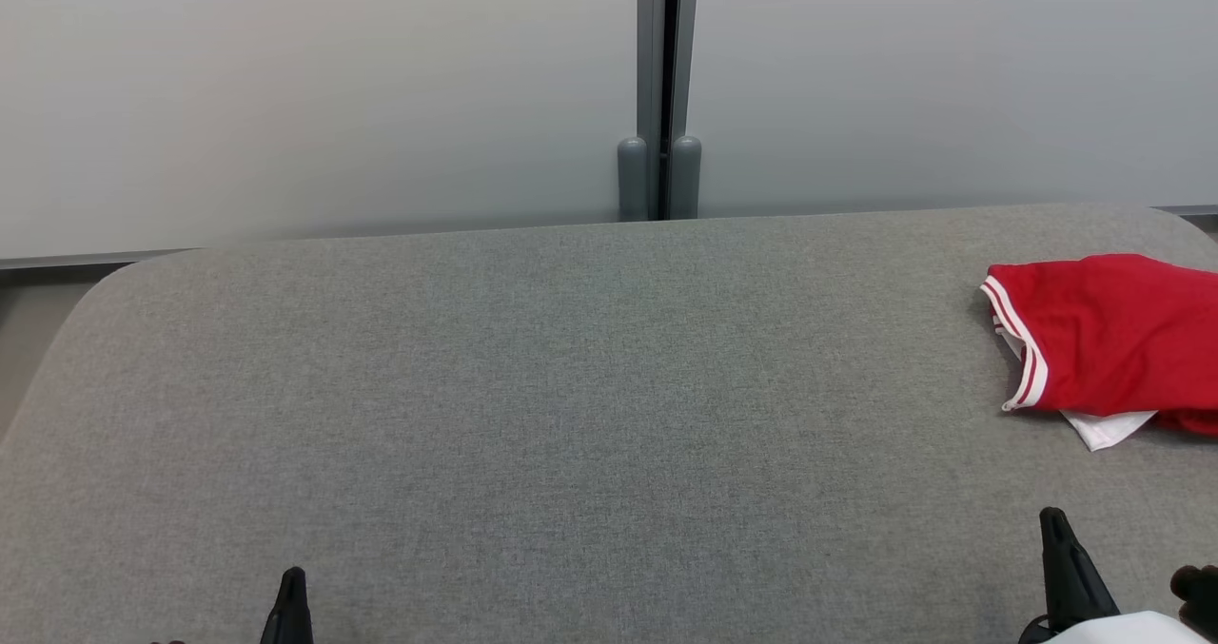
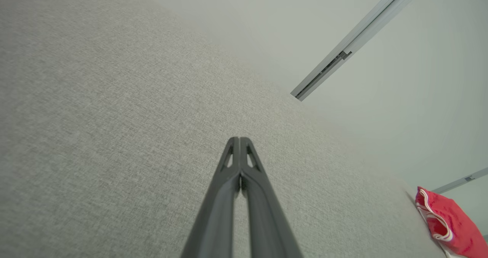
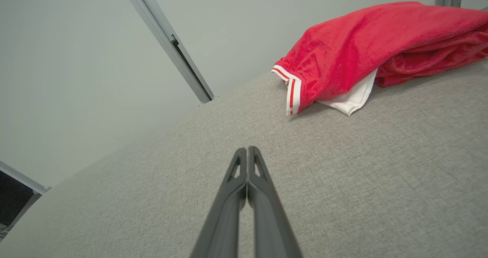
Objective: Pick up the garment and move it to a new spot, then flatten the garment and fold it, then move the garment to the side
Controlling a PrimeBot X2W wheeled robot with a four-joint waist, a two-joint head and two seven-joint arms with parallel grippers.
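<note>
The garment (image 1: 1113, 340) is red with white striped trim and a white inner layer, lying folded at the far right of the grey table (image 1: 571, 416), partly cut off by the head view's edge. It also appears as a red bundle (image 3: 366, 52) ahead and to the right in the right wrist view, and small at the lower right (image 2: 446, 221) in the left wrist view. My left gripper (image 1: 290, 577) is at the bottom left, shut and empty (image 2: 239, 140). My right gripper (image 1: 1051, 520) is at the bottom right, shut and empty (image 3: 248, 149), short of the garment.
Pale wall panels stand behind the table, joined by a grey vertical post (image 1: 661, 92). The table's rounded back corners and its far edge (image 1: 381, 240) meet the wall. Bare grey fabric stretches from the left side to the garment.
</note>
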